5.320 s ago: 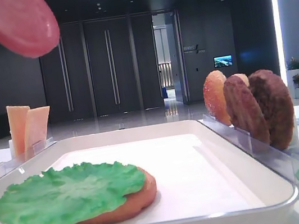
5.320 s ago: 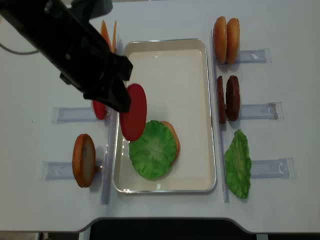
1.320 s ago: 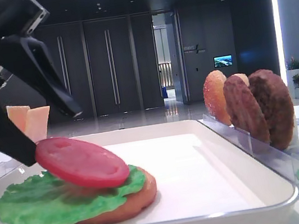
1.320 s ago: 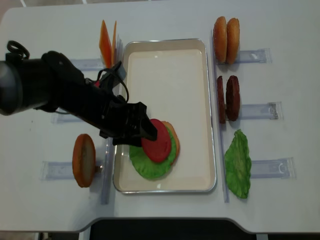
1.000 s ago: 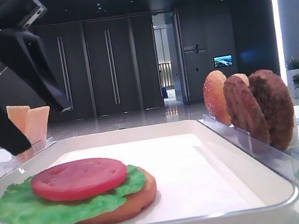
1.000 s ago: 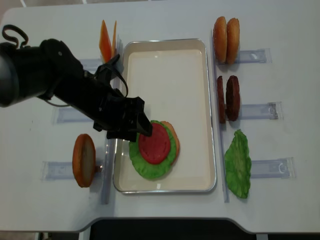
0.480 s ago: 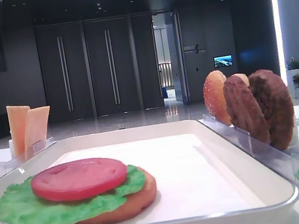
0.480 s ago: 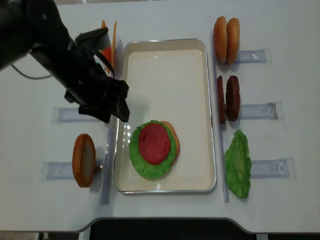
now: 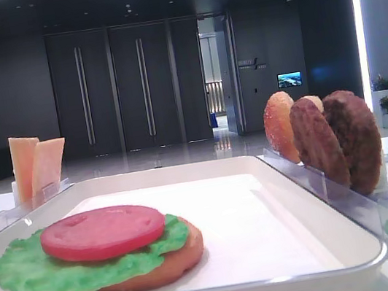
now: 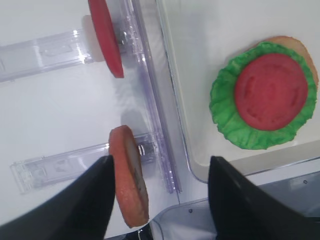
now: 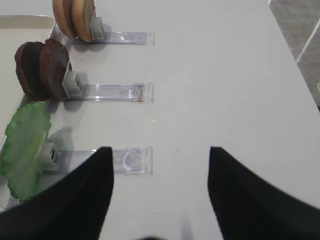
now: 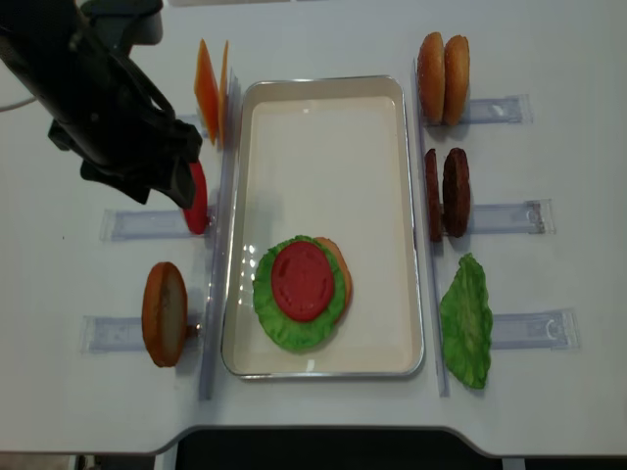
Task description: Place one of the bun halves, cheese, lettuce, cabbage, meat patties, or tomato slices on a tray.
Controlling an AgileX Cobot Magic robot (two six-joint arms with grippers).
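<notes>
On the white tray a tomato slice lies flat on a lettuce leaf, which rests on a bun half. The same stack shows low and near, its tomato slice uppermost. My left gripper hangs above the left racks, away from the tray. From its wrist camera the left gripper is open and empty, with the stack off to its right. My right gripper is open over bare table.
Left racks hold cheese, another tomato slice and a bun half. Right racks hold two bun halves, two meat patties and a lettuce leaf. The table's front edge is near.
The left gripper let the tomato slice go onto the lettuce, then rose and drew back to the left, off the tray. The right gripper shows no change.
</notes>
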